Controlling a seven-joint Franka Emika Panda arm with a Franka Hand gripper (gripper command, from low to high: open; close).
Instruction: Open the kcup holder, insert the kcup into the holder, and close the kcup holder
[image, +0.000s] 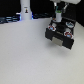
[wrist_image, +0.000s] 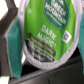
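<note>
— The kcup (wrist_image: 46, 34), where is it right now?

— Right under the wrist camera: green lid filling that view, "Green Mountain" and "Dark Magic" readable on it. In the exterior view it's small, just above the black holder.

— And the gripper (image: 59, 19)?

— Hanging directly above the kcup holder (image: 61, 34), arm coming down from the top edge. Dark finger (wrist_image: 11, 35) flanks the pod's side; the gripper is clamped on it.

— Anything else around?

— A white post (image: 25, 10) stands well away from the holder, toward the exterior view's left, behind the pale table's far edge.
</note>
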